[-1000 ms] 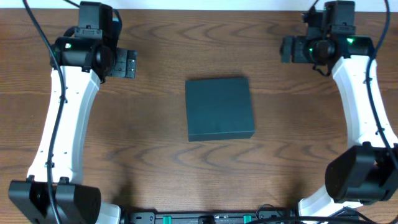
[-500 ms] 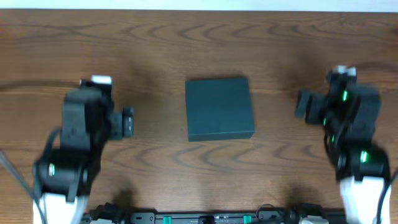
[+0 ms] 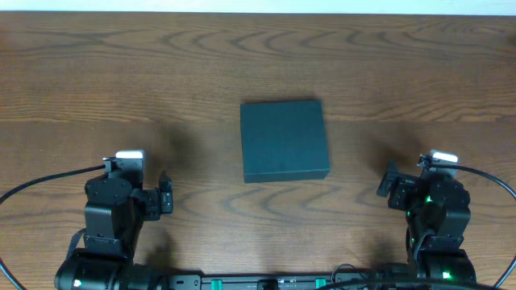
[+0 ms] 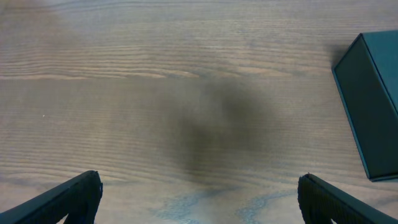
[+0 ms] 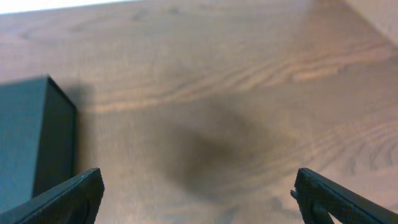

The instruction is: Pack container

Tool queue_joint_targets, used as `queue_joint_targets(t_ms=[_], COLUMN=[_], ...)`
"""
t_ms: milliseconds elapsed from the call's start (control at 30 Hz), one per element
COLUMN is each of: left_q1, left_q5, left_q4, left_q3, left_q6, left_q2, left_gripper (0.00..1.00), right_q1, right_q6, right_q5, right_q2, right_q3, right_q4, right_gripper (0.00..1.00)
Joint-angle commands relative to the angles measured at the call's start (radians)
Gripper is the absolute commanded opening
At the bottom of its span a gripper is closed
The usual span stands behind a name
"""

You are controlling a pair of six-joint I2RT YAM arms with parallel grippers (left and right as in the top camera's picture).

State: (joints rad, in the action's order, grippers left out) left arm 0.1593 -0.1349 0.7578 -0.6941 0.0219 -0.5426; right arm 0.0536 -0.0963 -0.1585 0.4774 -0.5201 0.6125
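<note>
The container [image 3: 285, 140] is a dark teal-green square box, lid shut, in the middle of the wooden table. Its edge shows at the right of the left wrist view [image 4: 373, 99] and at the left of the right wrist view [image 5: 31, 143]. My left gripper [image 4: 199, 196] is open and empty, well above bare wood to the left of the box; in the overhead view it sits near the front left [image 3: 165, 201]. My right gripper [image 5: 196, 193] is open and empty, near the front right [image 3: 387, 189], to the right of the box.
The wooden table [image 3: 258, 56] has only the box on it. Black cables run from both arms at the front edge. The table's far edge meets a white wall at the top.
Both arms have pulled back from the far corners of the table to the front edge, lowering as they came. The container has not moved.
</note>
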Motion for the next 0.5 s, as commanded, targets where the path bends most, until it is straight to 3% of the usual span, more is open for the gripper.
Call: queue_joint_targets(t_ms=[0, 467], left_q1=[0.003, 0.003], left_q5=[-0.008, -0.008], left_q4=[-0.004, -0.004], left_q3=[-0.002, -0.002], left_q6=[-0.013, -0.013], left_q2=[-0.006, -0.006], left_gripper=[0.98, 0.99], right_q1=[-0.008, -0.008], right_q6=[-0.015, -0.015], right_q5=[-0.018, -0.018], right_q2=[-0.004, -0.003], right_q3=[0.005, 0.005], right_q4=[0.032, 0.222], right_gripper=[0.99, 0.99])
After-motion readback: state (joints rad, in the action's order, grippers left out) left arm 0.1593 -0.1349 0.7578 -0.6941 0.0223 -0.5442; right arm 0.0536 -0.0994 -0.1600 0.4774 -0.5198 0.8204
